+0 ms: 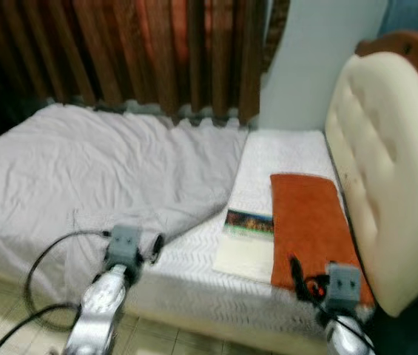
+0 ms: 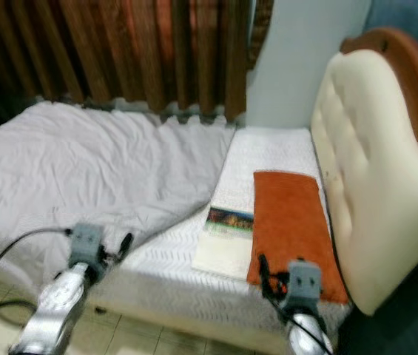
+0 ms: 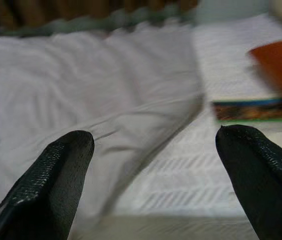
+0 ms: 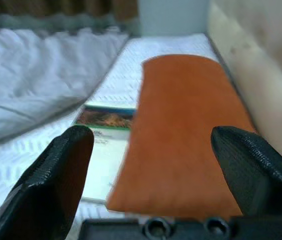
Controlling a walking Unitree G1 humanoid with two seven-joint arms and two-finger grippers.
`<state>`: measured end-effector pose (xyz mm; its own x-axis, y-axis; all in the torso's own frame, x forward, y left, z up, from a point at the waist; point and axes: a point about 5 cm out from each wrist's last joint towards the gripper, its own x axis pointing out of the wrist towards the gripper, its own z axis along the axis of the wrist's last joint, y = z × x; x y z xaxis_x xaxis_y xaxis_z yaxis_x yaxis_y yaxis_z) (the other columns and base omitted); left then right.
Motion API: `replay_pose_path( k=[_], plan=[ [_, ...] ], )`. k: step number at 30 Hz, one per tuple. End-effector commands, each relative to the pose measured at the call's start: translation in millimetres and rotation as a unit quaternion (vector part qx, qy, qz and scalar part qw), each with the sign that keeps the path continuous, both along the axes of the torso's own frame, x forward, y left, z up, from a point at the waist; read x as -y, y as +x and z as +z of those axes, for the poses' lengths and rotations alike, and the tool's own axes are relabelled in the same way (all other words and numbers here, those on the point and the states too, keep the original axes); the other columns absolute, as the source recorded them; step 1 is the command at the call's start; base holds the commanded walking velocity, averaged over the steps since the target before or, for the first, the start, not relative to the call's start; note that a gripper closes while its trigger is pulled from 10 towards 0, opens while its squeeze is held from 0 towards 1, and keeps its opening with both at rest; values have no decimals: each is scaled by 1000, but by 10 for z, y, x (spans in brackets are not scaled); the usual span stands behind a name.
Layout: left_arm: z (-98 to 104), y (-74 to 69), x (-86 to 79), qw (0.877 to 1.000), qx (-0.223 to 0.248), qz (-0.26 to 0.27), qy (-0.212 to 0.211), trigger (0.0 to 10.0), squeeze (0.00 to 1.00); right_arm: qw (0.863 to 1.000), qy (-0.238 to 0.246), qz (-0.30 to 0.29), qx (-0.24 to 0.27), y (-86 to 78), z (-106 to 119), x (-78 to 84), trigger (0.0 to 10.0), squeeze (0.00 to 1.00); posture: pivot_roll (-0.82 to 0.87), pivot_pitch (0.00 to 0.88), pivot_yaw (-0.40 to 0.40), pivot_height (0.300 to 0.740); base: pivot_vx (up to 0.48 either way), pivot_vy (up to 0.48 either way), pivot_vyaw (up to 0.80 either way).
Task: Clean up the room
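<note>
Head view: bed (image 1: pixel 282 148) unmade. Grey sheet (image 1: pixel 83 170) lies rumpled away from the cream headboard (image 1: pixel 386 163); orange pillow (image 1: pixel 308 222) lies flat just beside the headboard, a booklet (image 1: pixel 247 240) touching its outer edge.

Left wrist view: left gripper (image 3: pixel 153 165) apart, empty, facing the sheet's fold.

Right wrist view: right gripper (image 4: pixel 150 165) apart, empty, near the pillow.

Judgement: tidying barely begun; everything remains.

Open mattress (image 1: pixel 282 155) between blanket (image 1: pixel 98 170) and headboard (image 1: pixel 386 163)

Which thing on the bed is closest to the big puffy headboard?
The orange pillow. It lies right along the cream headboard; the white booklet sits on its other side, toward the grey sheet.
</note>
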<state>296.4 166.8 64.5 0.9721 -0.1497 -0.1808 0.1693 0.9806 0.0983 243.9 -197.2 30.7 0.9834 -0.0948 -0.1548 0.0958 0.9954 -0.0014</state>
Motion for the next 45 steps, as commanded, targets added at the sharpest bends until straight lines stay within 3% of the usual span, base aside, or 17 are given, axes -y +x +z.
replay_pose_path(
  k=[1,5,9,16,18,19,20,24,26,29,31,32,38,45],
  plan=[
    [-28,8,-95,1000,-6,3,14,10000,0,1000,-2,8,7,31,32,-54,10000,0,-12,26,-28,740,0,450,0],
    [30,-9,-92,999,25,-9,23,10000,0,999,-42,-5,29,1,89,1,10000,0,-5,32,-38,740,0,455,0],
    [167,-170,57,995,75,-54,22,10000,0,998,-59,-4,22,-89,66,-1,10000,0,3,33,-46,740,0,458,0],
    [60,-260,61,997,68,-36,9,10000,0,998,-57,16,9,-48,34,-50,10000,0,8,26,-66,740,0,467,0],
    [71,-426,31,995,86,-37,27,10000,0,999,-47,13,23,-128,82,2,10000,0,14,23,-81,740,0,478,0],
    [90,-610,-4,994,91,-40,34,10000,0,999,-43,6,28,-275,97,54,10000,0,13,22,-87,740,0,480,0],
    [90,-610,-4,994,91,-40,34,10000,0,999,-43,6,28,-275,97,54,10000,0,13,22,-87,740,0,480,0],
    [133,-856,-64,994,89,-35,47,10000,0,999,-44,11,14,-486,53,68,10000,0,15,22,-87,740,0,480,0],
    [137,-846,-96,995,82,-24,53,10000,0,999,-42,15,7,-483,19,53,10000,0,19,18,-87,740,0,210,0],
    [162,-617,-98,993,77,-1,84,10000,0,998,-40,43,5,-330,-15,-19,10000,0,28,7,-85,740,0,0,0],
    [209,-491,-95,997,68,24,26,10000,0,998,-28,54,9,-222,10,-80,10000,0,30,0,-79,740,223,0,0],
    [207,-467,-106,997,62,33,16,10000,0,998,-27,54,12,-201,27,-92,10000,0,29,0,-77,740,435,0,0],
    [172,-429,-134,997,48,35,45,10000,0,997,-18,69,20,-143,54,-170,10000,0,24,14,-63,740,430,0,0],
    [128,-397,-159,998,32,45,41,10000,0,997,-15,74,16,-126,18,-195,10000,0,24,24,-58,740,429,0,0]
  ],
)
